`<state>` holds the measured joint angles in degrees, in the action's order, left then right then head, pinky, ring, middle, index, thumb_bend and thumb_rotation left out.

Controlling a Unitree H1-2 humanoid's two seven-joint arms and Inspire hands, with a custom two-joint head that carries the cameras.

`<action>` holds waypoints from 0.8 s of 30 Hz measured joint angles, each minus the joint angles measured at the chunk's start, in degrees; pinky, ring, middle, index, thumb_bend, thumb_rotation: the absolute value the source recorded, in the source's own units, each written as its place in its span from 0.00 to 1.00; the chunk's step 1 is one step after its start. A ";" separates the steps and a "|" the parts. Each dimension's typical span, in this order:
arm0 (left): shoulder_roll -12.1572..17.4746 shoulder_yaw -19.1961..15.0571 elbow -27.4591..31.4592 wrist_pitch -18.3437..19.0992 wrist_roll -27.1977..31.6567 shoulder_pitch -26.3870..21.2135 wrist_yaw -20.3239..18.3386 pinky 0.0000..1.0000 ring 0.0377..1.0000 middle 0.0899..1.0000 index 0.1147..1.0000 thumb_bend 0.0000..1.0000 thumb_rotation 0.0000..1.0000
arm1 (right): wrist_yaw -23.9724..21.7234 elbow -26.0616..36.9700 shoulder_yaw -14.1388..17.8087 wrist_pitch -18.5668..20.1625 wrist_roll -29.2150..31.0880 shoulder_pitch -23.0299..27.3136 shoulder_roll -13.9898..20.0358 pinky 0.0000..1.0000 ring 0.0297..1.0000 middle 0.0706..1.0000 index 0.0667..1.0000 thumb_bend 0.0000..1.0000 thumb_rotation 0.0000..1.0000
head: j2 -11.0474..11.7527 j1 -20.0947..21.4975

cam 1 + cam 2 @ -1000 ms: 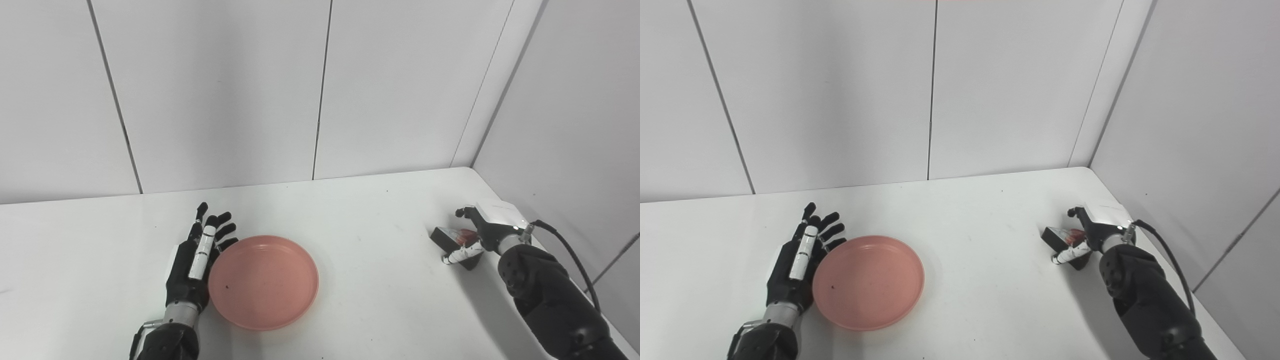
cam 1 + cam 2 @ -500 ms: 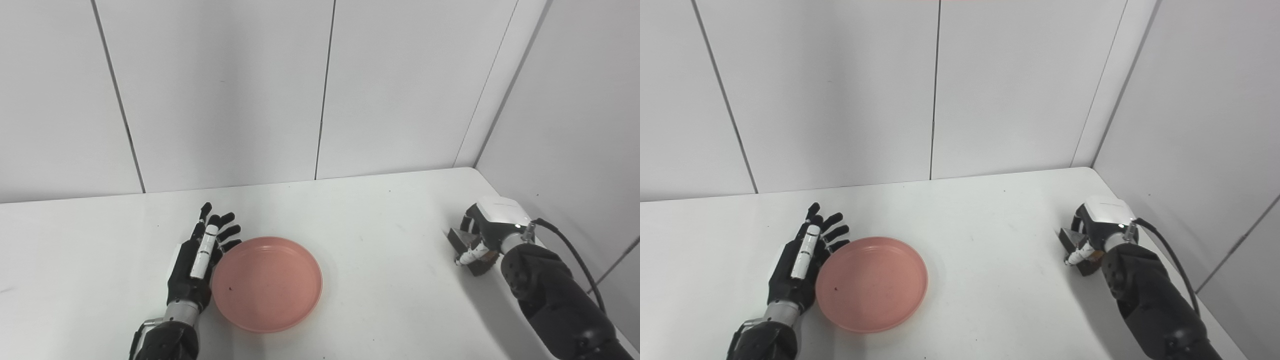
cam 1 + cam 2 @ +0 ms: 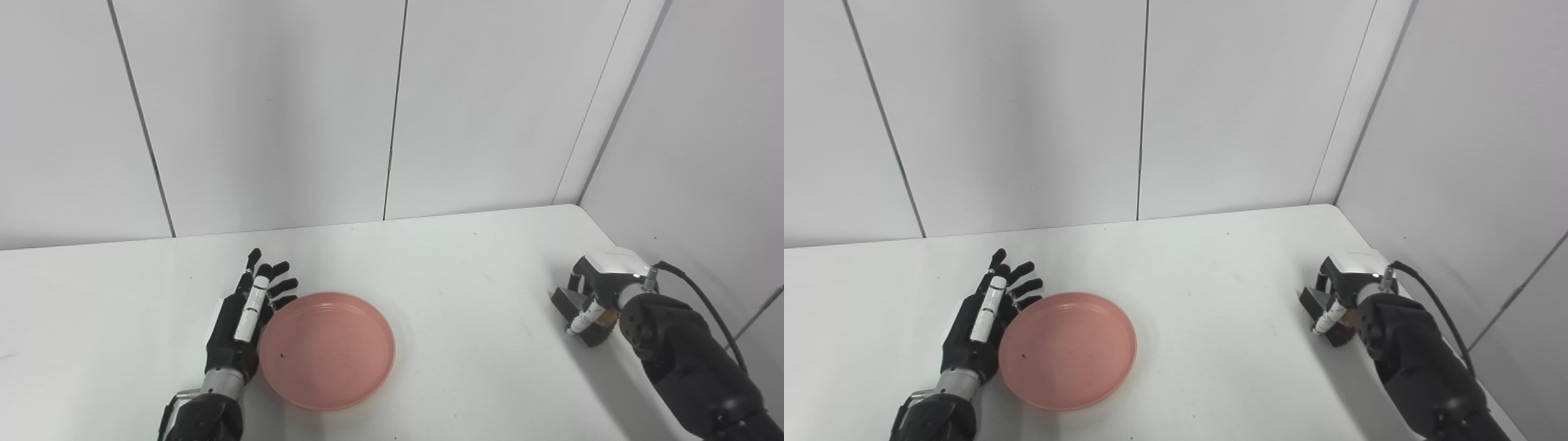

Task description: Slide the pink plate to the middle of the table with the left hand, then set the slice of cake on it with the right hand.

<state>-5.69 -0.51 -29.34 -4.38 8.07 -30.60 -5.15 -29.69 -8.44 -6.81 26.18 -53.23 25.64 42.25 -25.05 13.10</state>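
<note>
The pink plate [image 3: 326,350] lies left of the table's middle, with a small dark speck inside it. My left hand [image 3: 245,318] is open, its fingers straight and standing edge-on against the plate's left rim. Near the table's right edge sits the dark brown slice of cake [image 3: 563,301], still resting on the tabletop. My right hand [image 3: 599,283] is shut on it: the fingers curl over its top and the white-tipped thumb presses its front side. Most of the cake is hidden under the hand.
The white table [image 3: 465,288] stands in a corner of grey panel walls. The right wall runs close behind my right arm. A black cable [image 3: 698,303] loops from the right wrist. A wide bare stretch of table separates plate and cake.
My right hand has closed its fingers over the cake, hiding its red top, and cake and hand have shifted a little right. The plate and left hand have crept slightly right.
</note>
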 measured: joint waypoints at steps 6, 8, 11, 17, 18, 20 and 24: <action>0.00 -0.05 -0.05 0.00 -0.24 -0.04 -0.05 0.67 0.73 0.82 1.00 0.58 0.76 | -2.12 3.43 0.10 0.00 -1.11 -1.01 -0.20 0.19 0.22 0.38 0.47 0.53 0.00 | 0.00 -0.52; -0.03 -0.04 -0.07 0.00 -0.29 -0.07 -0.04 0.68 0.73 0.82 1.00 0.58 0.76 | -3.34 5.69 0.08 0.01 -1.54 -1.05 -0.21 0.19 0.22 0.39 0.46 0.53 0.01 | -0.09 -0.61; -0.11 -0.04 -0.13 0.00 -0.30 -0.10 -0.05 0.68 0.74 0.82 1.00 0.59 0.76 | -3.61 9.42 0.29 0.00 -1.56 -0.98 -0.17 0.17 0.21 0.40 0.45 0.53 0.01 | -0.18 -1.40; -0.34 -0.03 -0.56 -0.09 -0.34 -0.36 -0.02 0.67 0.73 0.79 1.00 0.61 0.75 | -4.59 17.17 1.52 -0.04 0.32 0.10 -0.26 0.17 0.20 0.39 0.46 0.53 0.00 | -0.18 -2.63; -0.39 -0.03 -0.84 -0.12 -0.36 -0.55 0.01 0.67 0.73 0.79 1.00 0.61 0.74 | -5.28 18.26 1.29 -0.04 0.33 0.79 -0.26 0.17 0.21 0.39 0.46 0.53 0.00 | -0.26 -3.16; -0.67 -0.02 -1.30 -0.31 -0.37 -0.79 0.06 0.67 0.73 0.76 1.00 0.60 0.74 | -6.08 19.96 0.66 -0.05 0.31 2.38 -0.31 0.17 0.20 0.40 0.46 0.53 0.00 | -0.44 -4.91; -1.38 0.03 -2.39 -1.58 -0.38 -1.13 0.08 0.66 0.73 0.77 1.00 0.64 0.74 | -6.58 20.48 -0.26 -0.10 0.40 5.77 -1.35 0.18 0.22 0.39 0.47 0.53 0.00 | -0.44 -6.33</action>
<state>-7.07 -0.48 -31.73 -5.95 7.69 -31.73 -5.07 -36.27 12.04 -7.07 26.09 -52.83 31.41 40.90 -25.49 6.77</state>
